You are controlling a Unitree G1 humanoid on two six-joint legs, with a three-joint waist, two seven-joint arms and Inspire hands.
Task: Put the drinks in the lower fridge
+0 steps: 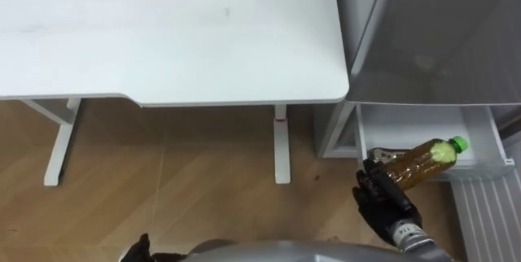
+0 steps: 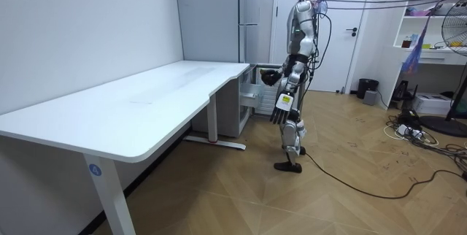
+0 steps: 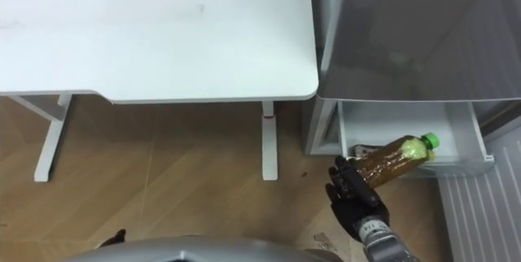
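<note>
Holding a tea bottle (image 1: 423, 158) by its base, my right hand (image 1: 384, 199) curled round it over the near edge of the open fridge drawer (image 1: 407, 122). I judged it heavy with liquid and slippery. My left hand (image 2: 283, 108) hung relaxed.

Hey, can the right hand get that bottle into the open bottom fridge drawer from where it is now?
Probably yes. The right hand grips the green-capped bottle right at the open lower fridge drawer, cap end over its white inside, and nothing stands between them.
</note>
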